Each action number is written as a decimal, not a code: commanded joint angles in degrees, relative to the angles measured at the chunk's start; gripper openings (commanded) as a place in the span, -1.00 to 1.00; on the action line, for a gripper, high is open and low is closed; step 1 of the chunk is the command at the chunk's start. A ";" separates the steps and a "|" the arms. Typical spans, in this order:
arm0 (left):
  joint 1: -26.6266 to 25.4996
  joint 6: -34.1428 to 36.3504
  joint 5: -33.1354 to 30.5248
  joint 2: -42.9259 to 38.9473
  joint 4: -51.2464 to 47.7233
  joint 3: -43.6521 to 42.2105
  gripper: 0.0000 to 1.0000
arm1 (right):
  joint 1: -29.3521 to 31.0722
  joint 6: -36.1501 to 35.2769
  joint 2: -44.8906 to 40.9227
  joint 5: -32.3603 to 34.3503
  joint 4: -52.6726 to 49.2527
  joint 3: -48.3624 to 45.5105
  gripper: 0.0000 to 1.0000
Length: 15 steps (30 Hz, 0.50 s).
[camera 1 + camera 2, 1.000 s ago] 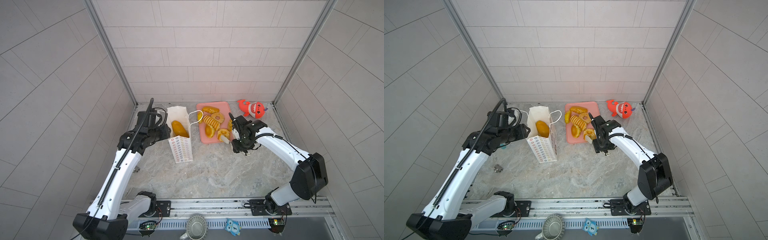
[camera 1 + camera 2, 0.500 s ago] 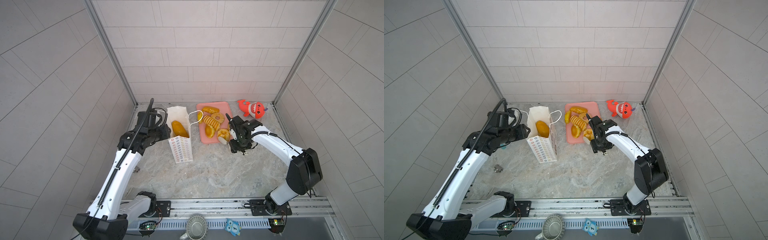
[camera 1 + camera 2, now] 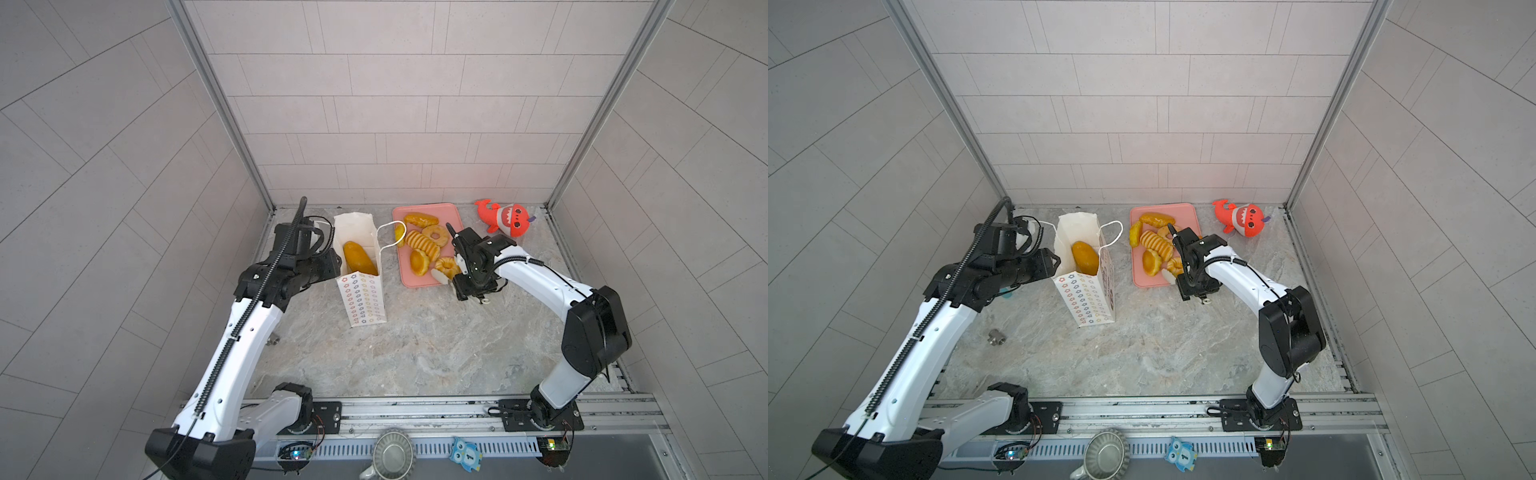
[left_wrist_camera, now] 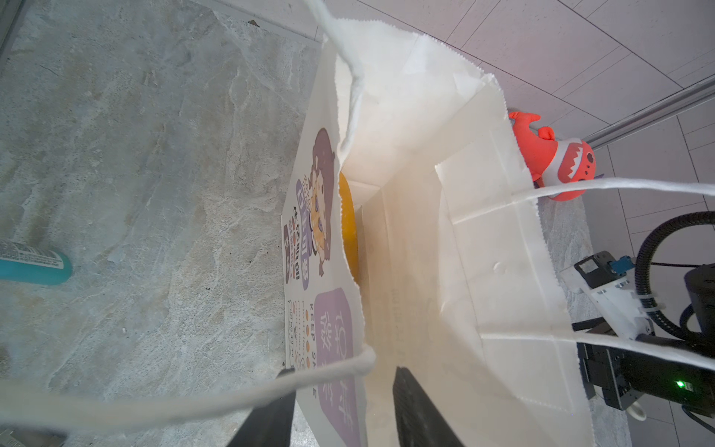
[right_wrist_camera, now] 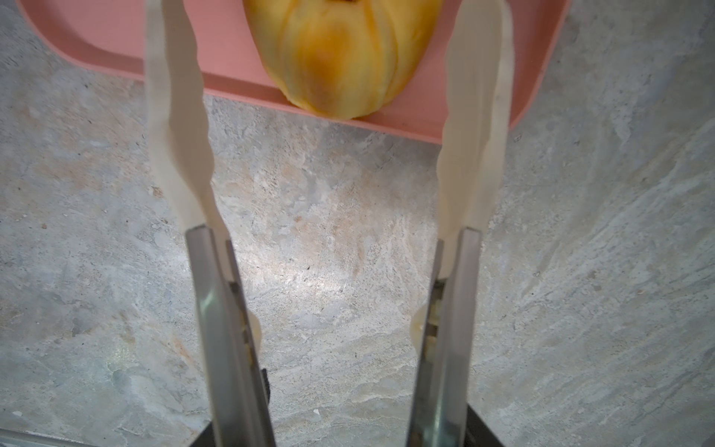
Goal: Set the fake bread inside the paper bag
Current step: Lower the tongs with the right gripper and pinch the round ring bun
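**Right gripper spread at the tray's near edge, left gripper astride the bag wall**

In both top views the paper bag [image 3: 362, 293] [image 3: 1086, 299] stands upright on the marble table [image 3: 415, 349], mouth open, with one long golden loaf [image 3: 359, 257] [image 3: 1085, 257] inside. The left gripper [image 3: 333, 267] [image 3: 1054, 262] sits at the bag's rim on the side away from the pink tray [image 3: 454, 212] [image 3: 1150, 279]. The rest of the fake bread lies on that tray: a long loaf [image 3: 420, 219], a ring doughnut [image 3: 435, 235], a ridged roll [image 3: 422, 245], a round bun [image 3: 419, 262] and a fluted pastry [image 3: 446, 265]. The right gripper [image 3: 445, 273] [image 3: 1173, 270] is low at the fluted pastry, at the tray's near edge. A red plush shark [image 3: 505, 218] [image 3: 1239, 216] lies beyond the tray.

In the left wrist view the left gripper [image 4: 340, 371] has its black fingers [image 4: 418, 418] apart, one outside and one inside the bag's printed wall [image 4: 329, 309]. A sliver of the loaf [image 4: 348, 224] shows in the bag.

In the right wrist view the right gripper [image 5: 325, 15] is spread wide. Its pale fingers [image 5: 174, 116] flank the fluted pastry [image 5: 340, 62] with a gap on each side.
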 commanded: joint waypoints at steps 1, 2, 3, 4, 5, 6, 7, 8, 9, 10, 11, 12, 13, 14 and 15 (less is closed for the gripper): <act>-0.12 0.82 -0.82 -1.03 0.57 -0.48 -0.03 | 0.36 -0.14 1.19 1.35 0.02 1.30 0.27; -0.12 0.88 -0.89 -0.98 0.56 -0.48 -0.03 | 0.37 -0.18 1.55 1.35 0.08 1.40 0.27; -0.12 0.88 -0.88 -0.98 0.61 -0.49 -0.03 | 0.35 -0.28 1.94 1.35 0.13 1.49 0.27; -0.12 0.81 -0.95 -1.00 0.53 -0.48 -0.03 | 0.37 -0.31 2.30 1.36 0.22 1.55 0.27; -0.12 0.82 -0.95 -1.01 0.52 -0.44 -0.03 | 0.37 -0.29 2.68 1.48 0.33 1.63 0.27; -0.17 0.87 -0.95 -1.05 0.48 -0.49 -0.03 | 0.37 -0.31 2.96 1.57 0.39 1.68 0.27; -0.13 0.87 -1.00 -1.00 0.47 -0.49 -0.03 | 0.37 -0.31 3.12 1.61 0.66 1.68 0.27; -0.12 0.82 -1.00 -1.09 0.38 -0.49 -0.03 | 0.37 -0.27 3.36 1.66 0.77 1.76 0.27; -0.12 0.85 -1.10 -1.05 0.37 -0.54 -0.03 | 0.37 -0.32 3.53 1.62 0.91 1.85 0.27; -0.14 0.82 -1.07 -1.06 0.38 -0.54 -0.03 | 0.37 -0.28 3.78 1.61 1.03 2.01 0.26; -0.12 0.90 -1.11 -1.07 0.38 -0.64 -0.03 | 0.36 -0.25 4.04 1.61 1.04 2.16 0.26; -0.18 0.92 -1.17 -1.07 0.40 -0.64 -0.03 | 0.37 -0.30 4.23 1.66 1.04 2.28 0.25; -0.12 0.86 -1.17 -1.06 0.39 -0.58 -0.03 | 0.37 -0.38 4.46 1.75 1.08 2.38 0.24; -0.12 0.94 -1.25 -1.13 0.31 -0.52 -0.03 | 0.37 -0.38 4.59 1.87 1.21 2.39 0.24; -0.12 0.95 -1.28 -1.09 0.32 -0.58 -0.03 | 0.37 -0.38 4.66 2.03 1.21 2.39 0.23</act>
